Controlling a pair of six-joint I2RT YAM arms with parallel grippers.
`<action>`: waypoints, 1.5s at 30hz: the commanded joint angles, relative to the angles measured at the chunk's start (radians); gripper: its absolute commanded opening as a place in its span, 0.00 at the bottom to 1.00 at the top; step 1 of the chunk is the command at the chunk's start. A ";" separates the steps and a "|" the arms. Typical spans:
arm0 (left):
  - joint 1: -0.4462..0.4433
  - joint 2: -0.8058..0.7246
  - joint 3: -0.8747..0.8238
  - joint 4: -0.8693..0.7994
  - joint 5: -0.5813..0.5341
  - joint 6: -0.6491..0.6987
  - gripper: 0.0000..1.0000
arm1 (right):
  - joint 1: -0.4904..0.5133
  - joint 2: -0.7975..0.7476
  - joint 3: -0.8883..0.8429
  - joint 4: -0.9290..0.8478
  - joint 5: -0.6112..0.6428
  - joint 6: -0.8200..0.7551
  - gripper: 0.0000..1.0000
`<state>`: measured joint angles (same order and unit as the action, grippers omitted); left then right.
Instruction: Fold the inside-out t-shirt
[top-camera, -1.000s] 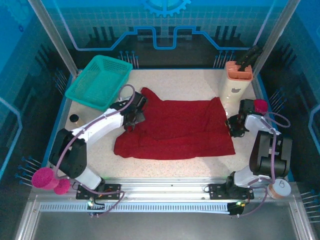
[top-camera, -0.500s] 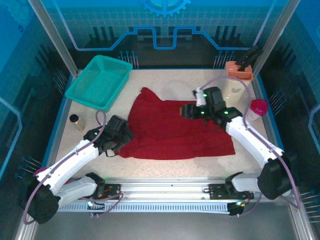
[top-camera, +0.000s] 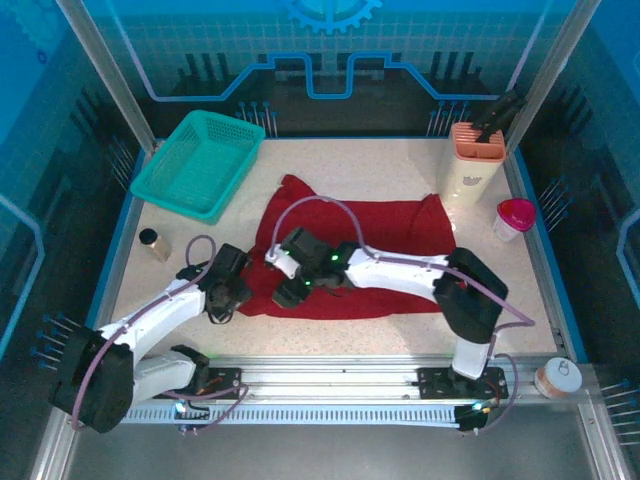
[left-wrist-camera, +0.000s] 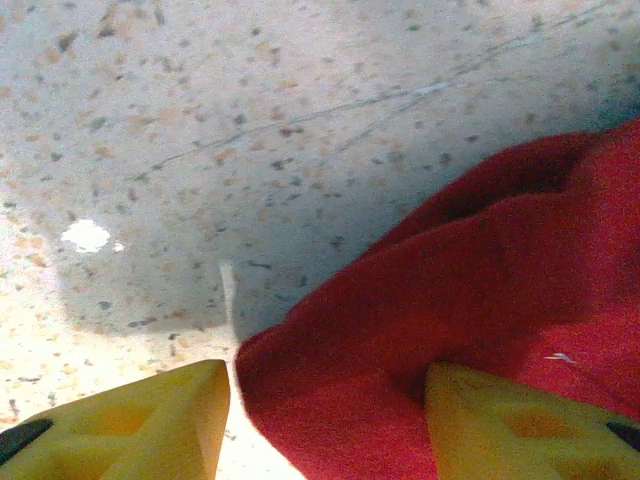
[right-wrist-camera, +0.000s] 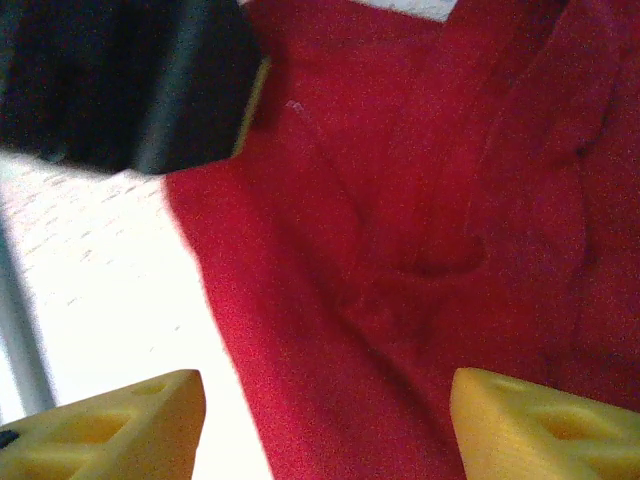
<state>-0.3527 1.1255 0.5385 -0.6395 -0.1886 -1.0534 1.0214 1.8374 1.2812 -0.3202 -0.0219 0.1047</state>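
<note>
Swinging across from the far right, the right gripper (top-camera: 291, 292) is joining the left gripper (top-camera: 232, 291) at the near-left corner of the inside-out t-shirt (top-camera: 390, 240), both jaws spread, seemingly readying a fold.

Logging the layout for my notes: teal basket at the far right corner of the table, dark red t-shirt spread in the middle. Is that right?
No. The teal basket sits at the far left corner of the table, as the top external view shows. The dark red t-shirt is indeed spread in the middle.
</note>
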 joint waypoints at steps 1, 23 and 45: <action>0.047 -0.036 -0.029 0.001 0.038 -0.016 0.53 | 0.050 0.078 0.082 0.049 0.216 0.106 0.67; 0.071 -0.175 -0.161 0.066 0.006 0.013 0.00 | -0.064 0.067 0.128 -0.002 0.420 0.257 0.00; 0.072 -0.384 -0.126 0.038 0.135 0.112 0.58 | -0.288 -0.048 0.061 -0.112 0.276 0.182 0.46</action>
<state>-0.2886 0.7506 0.3725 -0.5781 -0.1013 -0.9760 0.7395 1.8908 1.3865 -0.4080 0.3260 0.3000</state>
